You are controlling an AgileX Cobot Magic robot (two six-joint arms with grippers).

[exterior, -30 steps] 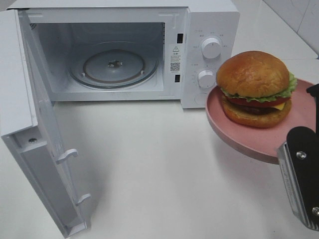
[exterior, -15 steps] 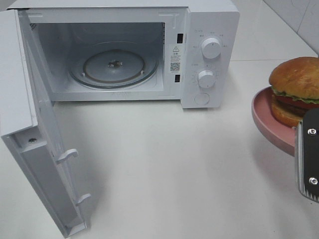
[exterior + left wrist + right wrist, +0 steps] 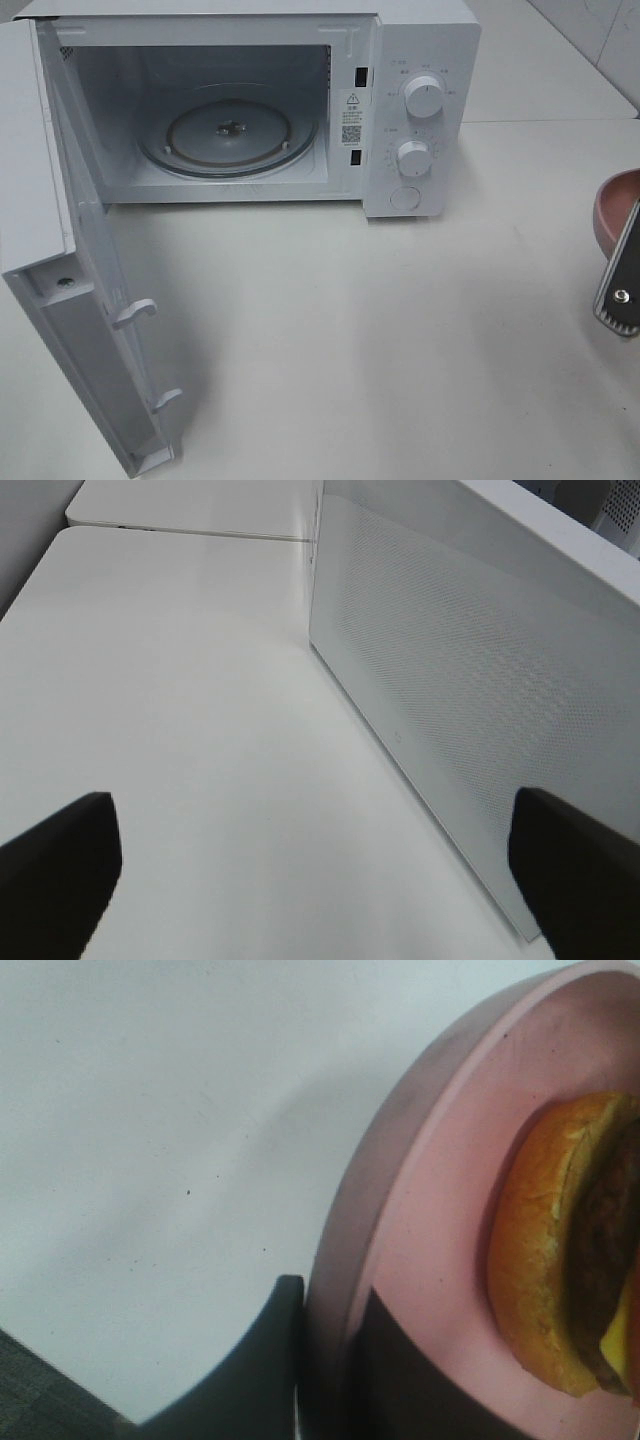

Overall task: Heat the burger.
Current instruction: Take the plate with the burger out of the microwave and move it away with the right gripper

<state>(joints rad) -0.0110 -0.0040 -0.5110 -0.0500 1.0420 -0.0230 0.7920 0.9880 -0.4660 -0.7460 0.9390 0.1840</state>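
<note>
Light is bright and even, falling from overhead onto the white surface [image 3: 360, 330], which looks flat and slightly washed out. The open microwave [image 3: 250, 100] door throws a soft grey shadow across the lower left of the exterior view, and the cavity reads dimmer than its front panel. In the left wrist view the dark tool [image 3: 300, 880] fingertips are blurred at the bottom corners. The right wrist view is soft at close range, with the plate [image 3: 420, 1220] casting a diffuse shadow.
</note>
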